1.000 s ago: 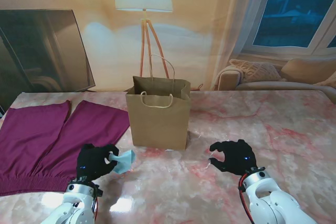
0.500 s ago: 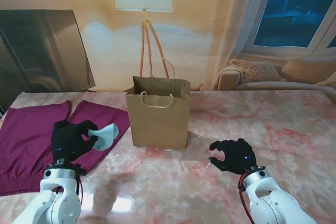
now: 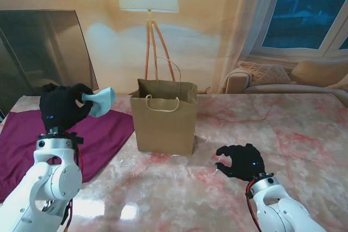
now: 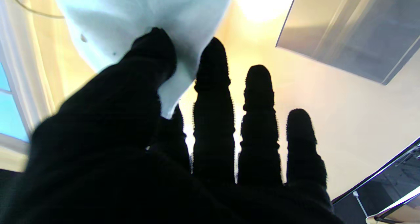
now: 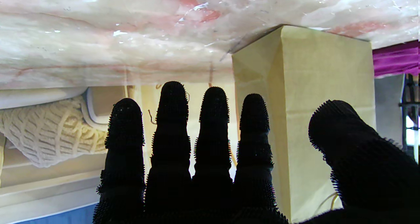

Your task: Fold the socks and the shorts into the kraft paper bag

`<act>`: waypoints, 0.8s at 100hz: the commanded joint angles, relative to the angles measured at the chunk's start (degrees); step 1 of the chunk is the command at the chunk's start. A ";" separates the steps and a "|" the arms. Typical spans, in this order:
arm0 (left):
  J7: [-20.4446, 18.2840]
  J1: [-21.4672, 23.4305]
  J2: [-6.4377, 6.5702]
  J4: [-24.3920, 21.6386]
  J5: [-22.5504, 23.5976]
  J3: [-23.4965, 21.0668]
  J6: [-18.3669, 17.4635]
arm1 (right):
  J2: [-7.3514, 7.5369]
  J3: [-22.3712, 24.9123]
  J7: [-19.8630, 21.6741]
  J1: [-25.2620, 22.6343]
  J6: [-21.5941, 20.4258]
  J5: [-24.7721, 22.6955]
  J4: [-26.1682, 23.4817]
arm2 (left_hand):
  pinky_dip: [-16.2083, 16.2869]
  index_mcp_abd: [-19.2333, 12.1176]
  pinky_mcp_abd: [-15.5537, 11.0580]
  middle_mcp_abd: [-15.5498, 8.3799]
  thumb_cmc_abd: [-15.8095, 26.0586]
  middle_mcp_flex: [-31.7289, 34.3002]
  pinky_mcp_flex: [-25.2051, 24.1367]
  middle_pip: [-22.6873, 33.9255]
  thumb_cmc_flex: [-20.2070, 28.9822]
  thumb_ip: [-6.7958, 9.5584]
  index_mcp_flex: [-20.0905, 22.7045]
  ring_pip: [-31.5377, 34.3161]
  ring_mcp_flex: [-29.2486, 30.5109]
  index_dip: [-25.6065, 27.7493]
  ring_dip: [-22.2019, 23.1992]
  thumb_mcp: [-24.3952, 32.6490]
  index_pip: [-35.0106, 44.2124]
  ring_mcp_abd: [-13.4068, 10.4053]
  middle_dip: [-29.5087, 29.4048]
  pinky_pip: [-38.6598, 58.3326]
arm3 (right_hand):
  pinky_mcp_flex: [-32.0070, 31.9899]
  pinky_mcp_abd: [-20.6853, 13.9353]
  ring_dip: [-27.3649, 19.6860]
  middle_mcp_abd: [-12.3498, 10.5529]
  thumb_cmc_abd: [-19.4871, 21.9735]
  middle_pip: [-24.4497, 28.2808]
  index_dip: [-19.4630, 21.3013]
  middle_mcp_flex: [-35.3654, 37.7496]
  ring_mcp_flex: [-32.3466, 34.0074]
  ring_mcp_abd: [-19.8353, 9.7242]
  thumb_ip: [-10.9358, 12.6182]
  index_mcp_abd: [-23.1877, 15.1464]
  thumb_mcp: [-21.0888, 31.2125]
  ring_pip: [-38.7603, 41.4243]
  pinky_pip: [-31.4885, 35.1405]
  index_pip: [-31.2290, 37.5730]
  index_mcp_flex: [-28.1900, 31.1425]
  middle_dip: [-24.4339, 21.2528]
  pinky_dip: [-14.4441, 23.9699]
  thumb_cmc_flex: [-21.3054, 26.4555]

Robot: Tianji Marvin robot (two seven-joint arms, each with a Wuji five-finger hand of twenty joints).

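left hand [image 3: 64, 107] pinches sock [image 3: 101, 101], free end pointing toward bag [image 3: 163, 117].

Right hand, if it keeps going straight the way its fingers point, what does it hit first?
Probably the bag. The wrist view along the right hand shows the bag's side just past the fingers, bare table between them; depth is unclear.

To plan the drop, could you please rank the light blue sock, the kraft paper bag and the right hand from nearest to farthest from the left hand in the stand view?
1. Light blue sock, pinched in the left hand itself.
2. Kraft paper bag, upright at table centre, to its right.
3. Right hand, far right, nearer to me.
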 commanded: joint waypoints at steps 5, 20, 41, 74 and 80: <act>2.08 -3.72 -0.49 0.62 -0.41 1.81 0.66 | -0.23 -0.63 0.35 0.32 0.27 -0.14 0.16 | 1.28 -2.04 0.82 -0.20 2.78 -0.76 -1.40 0.85 1.16 -1.12 2.98 -1.51 -2.57 0.69 0.82 1.41 0.21 0.20 2.15 -1.29 | -0.04 0.97 1.30 0.56 0.51 0.94 0.60 1.33 0.73 1.21 2.34 -0.02 0.05 1.29 1.95 0.68 0.71 0.71 1.20 -0.72; 5.52 -8.10 -1.48 3.66 -2.27 5.58 2.06 | -0.15 -1.32 0.51 0.63 0.49 -0.12 1.01 | 1.16 -1.90 1.41 -0.27 2.82 -1.22 -2.02 -0.34 1.68 -1.19 3.56 -2.54 -3.04 -0.72 0.50 0.50 0.18 0.19 2.55 -2.90 | 0.09 1.07 1.29 0.51 0.42 0.98 0.60 1.33 0.69 1.06 2.31 -0.05 0.06 1.27 2.06 0.69 0.78 0.73 1.24 -0.84; 8.55 -13.47 -2.47 8.35 -3.85 10.63 2.36 | -0.18 -1.53 0.30 0.40 0.62 -0.10 0.98 | 1.39 -2.04 1.31 -0.47 2.84 -0.91 -2.08 -0.79 1.74 -1.36 3.86 -2.66 -3.17 -1.79 0.48 0.02 0.52 -0.01 2.19 -3.15 | 0.09 1.05 1.23 0.51 0.30 0.97 0.61 1.23 0.58 1.07 2.33 0.00 -0.05 1.18 2.08 0.71 0.72 0.73 1.22 -1.09; 11.49 -19.36 -3.77 13.68 -5.46 16.37 3.06 | -0.10 -2.31 -0.09 0.63 0.56 -0.48 1.36 | 1.85 -2.96 1.09 -1.50 2.71 -0.36 -1.85 -2.16 2.38 -1.92 4.06 -2.68 -3.66 -4.40 0.47 -1.70 1.51 -0.38 0.93 -3.08 | 0.05 1.05 1.16 0.44 0.33 0.88 0.54 1.07 0.40 1.04 2.37 -0.22 -0.13 1.06 2.06 0.51 0.31 0.69 1.21 -1.09; 11.87 -20.38 -3.97 14.75 -5.52 17.51 3.19 | -0.10 -2.29 -0.04 0.60 0.58 -0.46 1.30 | 1.92 -2.87 1.12 -1.55 2.79 -0.22 -1.75 -2.34 2.43 -1.97 4.11 -2.73 -3.72 -4.74 0.41 -1.85 1.70 -0.43 0.77 -2.99 | 0.04 1.06 1.15 0.56 0.36 0.90 0.58 1.07 0.38 1.04 2.38 -0.06 -0.10 1.04 2.05 0.62 0.52 0.70 1.21 -1.02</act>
